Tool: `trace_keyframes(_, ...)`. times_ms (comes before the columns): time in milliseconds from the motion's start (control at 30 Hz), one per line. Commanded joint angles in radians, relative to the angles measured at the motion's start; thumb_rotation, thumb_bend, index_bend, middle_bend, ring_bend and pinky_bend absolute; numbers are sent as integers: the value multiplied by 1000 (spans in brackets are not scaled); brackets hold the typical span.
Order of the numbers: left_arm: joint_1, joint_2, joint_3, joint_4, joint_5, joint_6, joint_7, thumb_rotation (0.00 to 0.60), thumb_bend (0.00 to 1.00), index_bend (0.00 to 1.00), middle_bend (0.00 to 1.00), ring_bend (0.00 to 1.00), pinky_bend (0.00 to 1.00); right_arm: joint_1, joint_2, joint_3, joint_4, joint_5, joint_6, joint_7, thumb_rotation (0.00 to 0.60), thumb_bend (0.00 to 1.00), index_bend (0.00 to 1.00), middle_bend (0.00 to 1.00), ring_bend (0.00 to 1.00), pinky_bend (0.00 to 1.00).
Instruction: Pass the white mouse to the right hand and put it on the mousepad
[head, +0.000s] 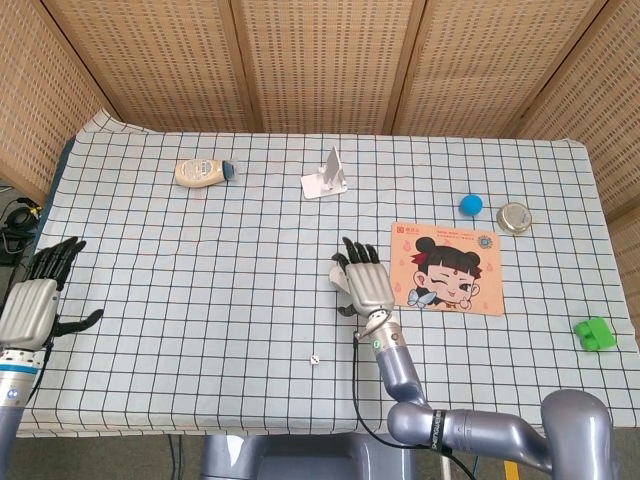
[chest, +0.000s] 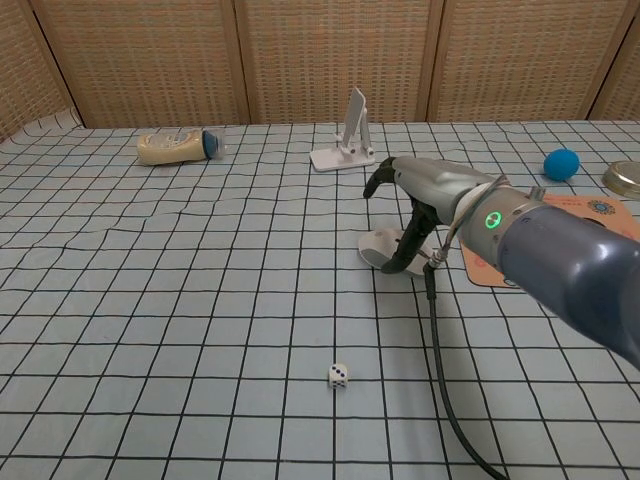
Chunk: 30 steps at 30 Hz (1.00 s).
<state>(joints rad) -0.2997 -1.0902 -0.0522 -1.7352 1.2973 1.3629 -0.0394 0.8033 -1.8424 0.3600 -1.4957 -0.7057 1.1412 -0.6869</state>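
Note:
The white mouse (chest: 378, 249) lies on the checked cloth just left of the cartoon mousepad (head: 447, 268), mostly hidden under my right hand (head: 362, 285). In the chest view the right hand (chest: 425, 190) arches over the mouse, its thumb reaching down at the mouse's near side. The other fingers curve downward beyond it, but no grip shows. My left hand (head: 35, 300) hovers open at the table's far left edge, far from the mouse, and appears only in the head view.
A squeeze bottle (head: 203, 172) lies at the back left and a white phone stand (head: 327, 178) at the back centre. A blue ball (head: 471, 205) and a metal tin (head: 514, 217) sit behind the mousepad. A green object (head: 595, 333) is at the right edge, a die (head: 314, 359) near the front.

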Motion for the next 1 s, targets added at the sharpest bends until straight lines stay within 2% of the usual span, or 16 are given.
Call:
trace_keyframes(33,1,-1,-2,-2,4,-2,4,600,211,47,0,0,0,9,-18,1,40,19,-13,10,600,196,226,47,0,0)
trace_keyframes(433,11,-2,-19,-2,6,-17,10,600,211,51,0,0,0,42,-63,19,186,68,-75,45,600,202,189,40,0,0)
trace_keyframes(767,17,-2,-32,5,10,-28,-4,600,212,64,0,0,0,74,-81,26,260,123,-104,12,600,269,255,58,0,0)
trace_keyframes(900,21,-2,-38,6,15,-28,-8,600,212,64,0,0,0,76,-85,18,278,123,-104,13,600,305,326,118,5,0)
trace_keyframes(1000,22,-3,-39,6,17,-29,-8,600,212,65,0,0,0,74,-87,9,282,116,-101,12,600,329,396,215,84,44)
